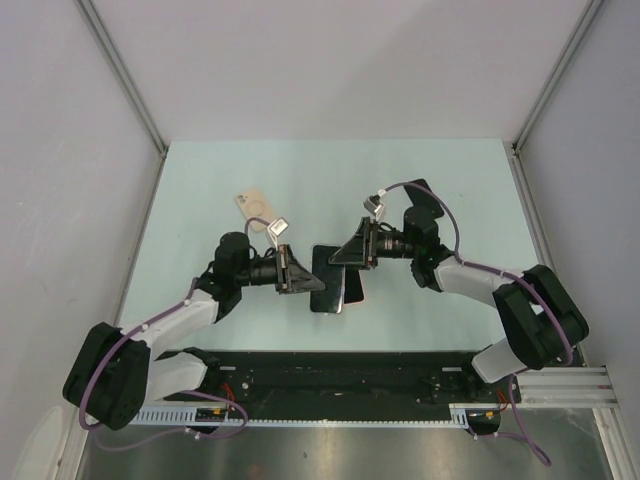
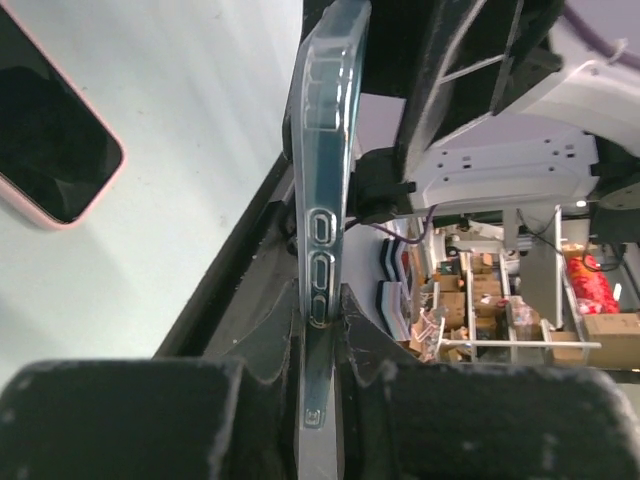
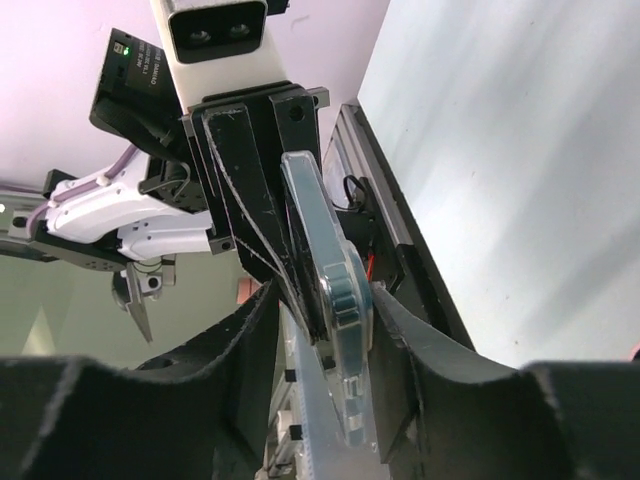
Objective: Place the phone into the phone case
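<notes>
The pale table [image 1: 450, 180] fills the middle of the top view, boxed in by white walls. Both arms reach in from the bottom edge and meet near the centre. The left arm [image 1: 170, 325] comes up from the lower left and the right arm [image 1: 500, 285] curves in from the lower right.

The left gripper [image 1: 300, 272] is clamped on the near-left end of the case [image 1: 325, 272]. Its own camera shows the case edge-on, rising from the bottom centre of the frame, with the fingers [image 2: 270, 330] pressed against both faces. The right gripper [image 1: 352, 252] is closing on the other end. In its view the case [image 3: 310, 200] sits between its fingers [image 3: 250, 330], camera bump towards the lens, with the left gripper gripping the far end at the top.

So the case hangs above the table between the two grippers, roughly level from above, see-through and dark-tinted.

The phone [image 1: 355, 287] lies flat on the table, dark screen up, pink rim showing. It sits just right of the case in the top view, partly hidden by it, and in the upper left of the left wrist view [image 2: 50, 140]. It is outside the case.

A beige phone-shaped slab [image 1: 255, 207] lies well apart, up and left of centre.
</notes>
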Available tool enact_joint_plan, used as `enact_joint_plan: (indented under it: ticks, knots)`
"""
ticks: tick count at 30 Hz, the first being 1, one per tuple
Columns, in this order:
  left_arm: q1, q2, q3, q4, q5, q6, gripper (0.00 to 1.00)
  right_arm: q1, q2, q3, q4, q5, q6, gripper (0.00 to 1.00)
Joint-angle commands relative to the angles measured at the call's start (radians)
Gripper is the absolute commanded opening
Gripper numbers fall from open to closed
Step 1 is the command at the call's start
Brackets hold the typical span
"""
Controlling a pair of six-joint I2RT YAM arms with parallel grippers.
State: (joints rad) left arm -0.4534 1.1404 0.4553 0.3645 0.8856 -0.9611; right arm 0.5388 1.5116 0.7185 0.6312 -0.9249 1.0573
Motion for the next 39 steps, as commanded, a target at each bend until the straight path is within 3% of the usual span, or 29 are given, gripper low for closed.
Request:
enact_joint_plan:
  ticks: [1,2,3,6,10,11,14,19,20,22,29,35,39]
  knots:
    - [0.013,-0.022,-0.024,0.139,-0.086,-0.122,0.0,-0.006,-0.077,-0.051,0.189,-0.074,0.098,0.37]
    - [0.013,-0.027,-0.027,0.154,-0.088,-0.131,0.0,-0.007,-0.076,-0.071,0.205,-0.074,0.107,0.33]
    - [0.012,-0.024,-0.024,0.157,-0.089,-0.14,0.0,-0.01,-0.076,-0.079,0.22,-0.072,0.127,0.18]
    - [0.012,-0.005,-0.015,0.156,-0.067,-0.13,0.0,-0.01,-0.067,-0.097,0.277,-0.074,0.162,0.03]
    - [0.013,-0.001,0.011,0.045,-0.118,-0.079,0.0,-0.022,-0.074,-0.099,0.292,-0.064,0.167,0.03]
    - [0.015,-0.001,0.023,-0.041,-0.131,-0.061,0.0,-0.033,-0.08,-0.097,0.294,-0.066,0.167,0.08]
    - [0.025,0.016,0.075,-0.181,-0.166,0.025,0.0,-0.057,-0.117,-0.097,0.216,-0.077,0.103,0.56]
    - [0.07,0.102,0.101,-0.231,-0.177,0.094,0.0,-0.069,-0.238,-0.097,-0.149,-0.003,-0.129,0.71]
    - [0.074,0.119,0.109,-0.243,-0.175,0.12,0.0,-0.071,-0.261,-0.099,-0.184,0.004,-0.176,0.83]
    - [0.079,0.166,0.129,-0.251,-0.185,0.137,0.0,-0.074,-0.318,-0.099,-0.278,0.037,-0.221,0.98]
    - [0.079,0.336,0.212,-0.268,-0.278,0.18,0.0,-0.095,-0.429,-0.097,-0.433,0.109,-0.292,1.0]
    - [0.078,0.436,0.247,-0.253,-0.26,0.157,0.0,-0.108,-0.479,-0.099,-0.484,0.124,-0.321,1.0]
    - [0.078,0.423,0.227,-0.265,-0.269,0.163,0.2,-0.125,-0.484,-0.097,-0.487,0.115,-0.329,1.0]
